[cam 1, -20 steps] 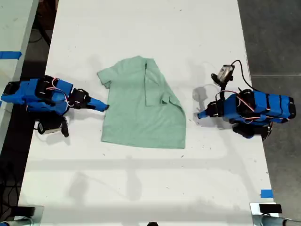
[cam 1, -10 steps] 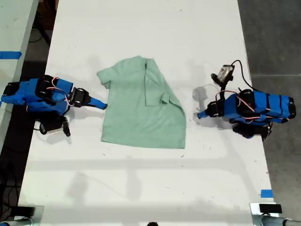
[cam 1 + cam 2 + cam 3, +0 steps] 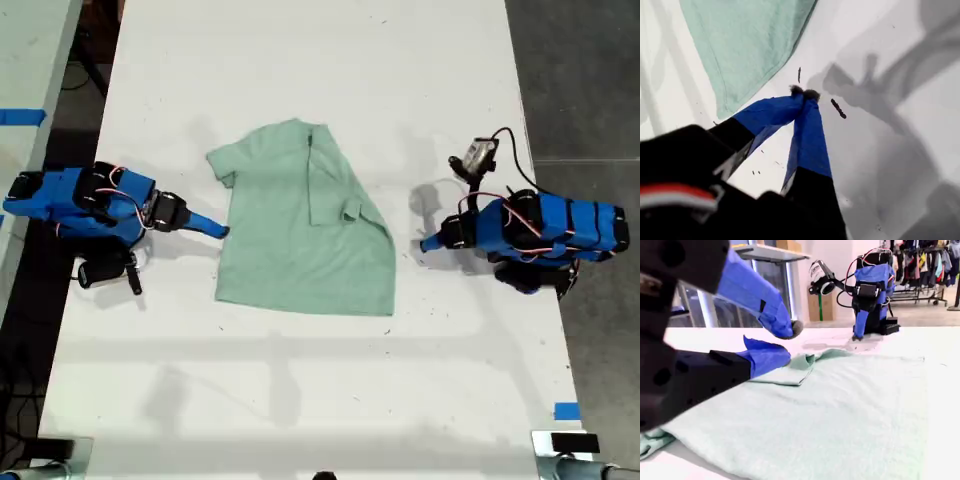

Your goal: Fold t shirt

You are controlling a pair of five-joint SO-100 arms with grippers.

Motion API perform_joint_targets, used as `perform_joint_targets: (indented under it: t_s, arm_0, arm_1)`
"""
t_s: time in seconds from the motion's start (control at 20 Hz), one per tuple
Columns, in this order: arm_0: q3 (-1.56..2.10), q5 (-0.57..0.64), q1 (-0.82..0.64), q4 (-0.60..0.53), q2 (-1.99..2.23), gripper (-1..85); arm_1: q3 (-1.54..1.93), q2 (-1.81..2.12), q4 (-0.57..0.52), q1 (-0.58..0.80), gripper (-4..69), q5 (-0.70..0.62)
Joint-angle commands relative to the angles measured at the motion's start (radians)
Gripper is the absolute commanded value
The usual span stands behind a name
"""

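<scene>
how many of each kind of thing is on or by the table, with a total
pale mint-green cotton t shirt: 1
blue robot arms: 2, ending in my first gripper and my second gripper
blue tape strips: 2
white table: 1
total: 6

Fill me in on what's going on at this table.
Two blue arms are folding a pale mint-green t shirt lying on the white table. The shirt's side toward the exterior view's right is already folded in over the body; the other sleeve lies flat and spread. My second gripper is open at that sleeve-side edge, gripping nothing. My first gripper is shut and empty, on the table just off the folded edge.
</scene>
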Motion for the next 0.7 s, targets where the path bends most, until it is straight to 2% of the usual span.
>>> perform_joint_targets:
  t_s: [0.0,0.15,0.25,0.5,0.65]
  arm_0:
    - [0.002,0.011,0.011,-0.025,0.009,5.8]
    - [0.000,0.012,0.008,-0.020,0.009,9.6]
    - [0.002,-0.023,-0.006,0.009,0.009,2.8]
    - [0.008,-0.044,-0.018,0.026,0.009,1.0]
    - [0.012,-0.109,-0.043,0.081,0.009,-0.1]
  arm_1:
    - [0.041,0.008,0.003,-0.009,-1.2,0.006]
    - [0.041,0.008,0.003,-0.011,-1.2,0.006]
    - [0.041,0.008,0.003,-0.011,-1.2,0.006]
    - [0.041,0.008,0.003,-0.011,-1.2,0.006]
    - [0.041,0.008,0.003,-0.011,-1.2,0.006]
